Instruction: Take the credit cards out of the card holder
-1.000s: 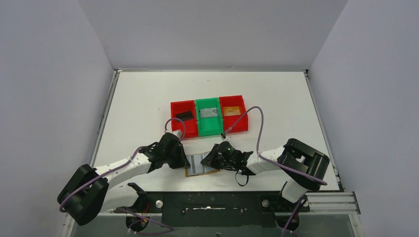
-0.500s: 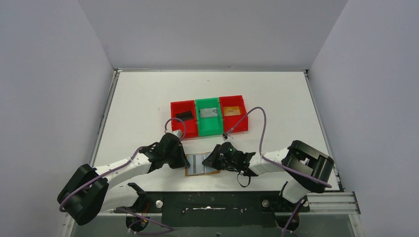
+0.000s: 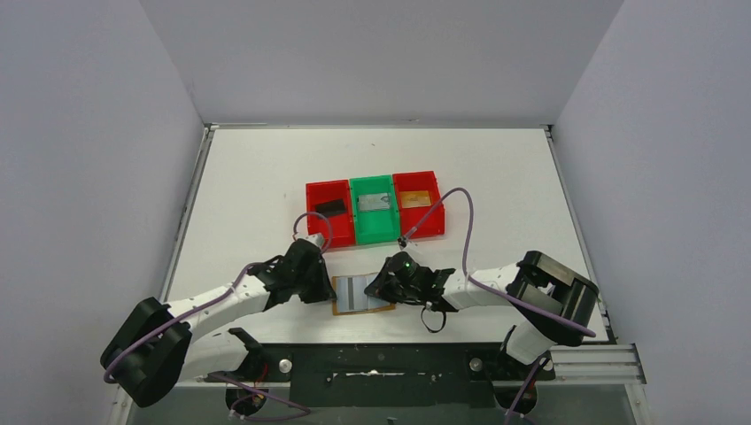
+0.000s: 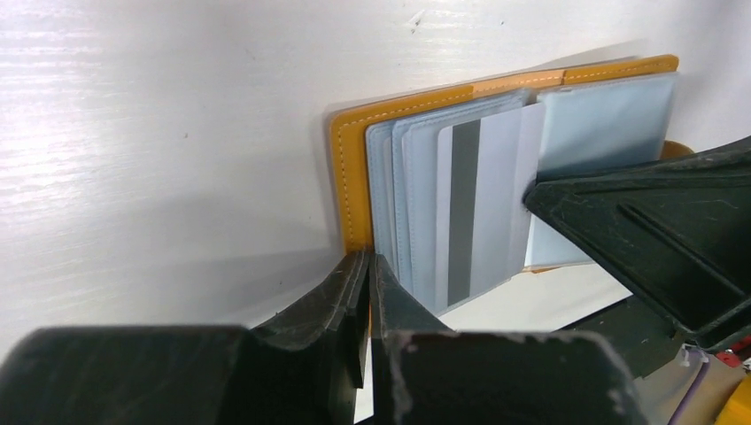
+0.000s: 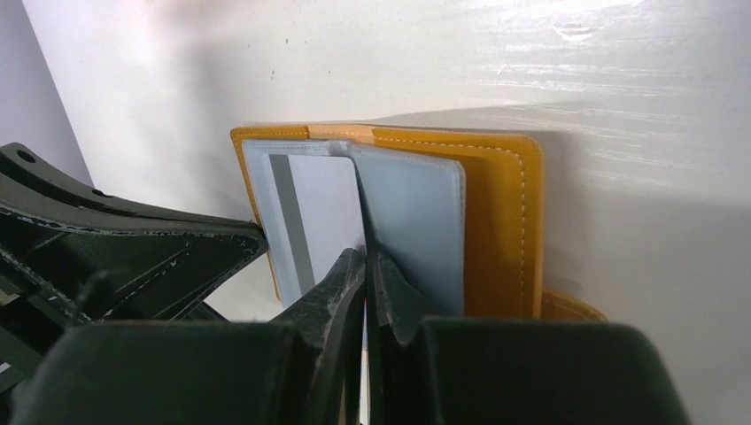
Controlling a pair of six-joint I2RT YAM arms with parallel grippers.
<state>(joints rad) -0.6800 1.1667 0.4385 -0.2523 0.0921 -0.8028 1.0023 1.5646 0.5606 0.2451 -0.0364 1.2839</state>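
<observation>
Seems mid-extraction: pinning open card holder point(image 3: 362, 295) on bench point(image 3: 266, 195), near edge, with left end effector point(image 4: 367, 261) and right end effector point(image 5: 365, 258) both closed, empty; next needs jaws opened onto free edge of striped card point(image 4: 478, 204).

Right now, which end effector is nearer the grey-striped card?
Right. The right end effector sits at one edge of the striped card, at the fold of the card holder; the left end effector is at the holder's outer orange border.
</observation>
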